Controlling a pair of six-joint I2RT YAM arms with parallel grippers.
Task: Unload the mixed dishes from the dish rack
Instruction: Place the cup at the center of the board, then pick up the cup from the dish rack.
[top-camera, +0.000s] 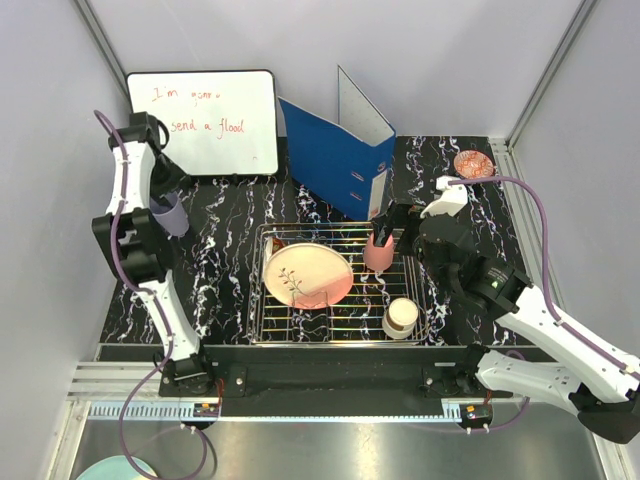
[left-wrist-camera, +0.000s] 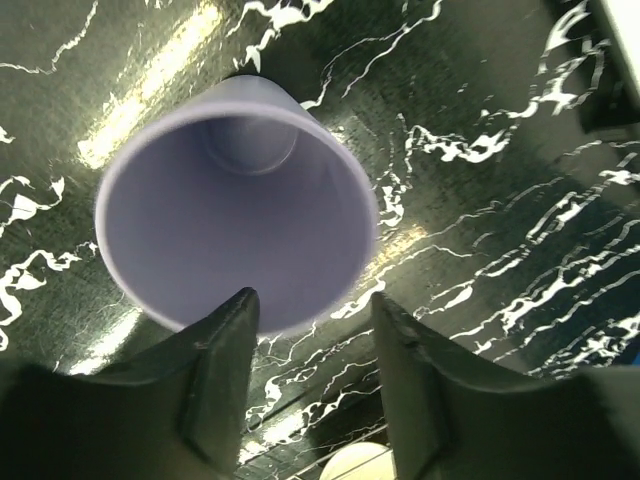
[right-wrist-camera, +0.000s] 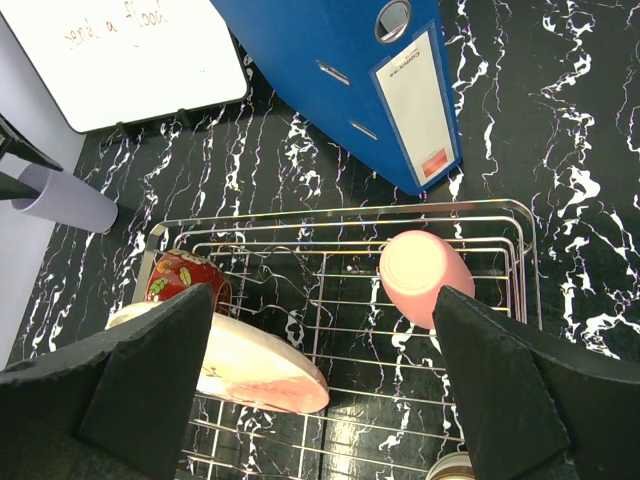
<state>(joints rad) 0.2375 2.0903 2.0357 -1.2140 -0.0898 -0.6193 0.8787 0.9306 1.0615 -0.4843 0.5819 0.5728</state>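
Four dishes sat in the rack (top-camera: 256, 300): the plate (top-camera: 308, 275) at the left, a red bowl (right-wrist-camera: 185, 280) just beyond it, a pink cup (top-camera: 379, 252) at the far right and a cream cup (top-camera: 400, 318) at the near right. The right gripper (right-wrist-camera: 320, 295) hovered over the rack near the pink cup, fingers spread wide and grasping nothing. Well left of the rack, the lavender cup (left-wrist-camera: 235, 205) stood upright on the table (top-camera: 220, 260). The left gripper (left-wrist-camera: 312, 300) was at the cup's rim, fingers (left-wrist-camera: 225, 370) parted and released. Another bowl (top-camera: 473, 163) sat at the table's far right.
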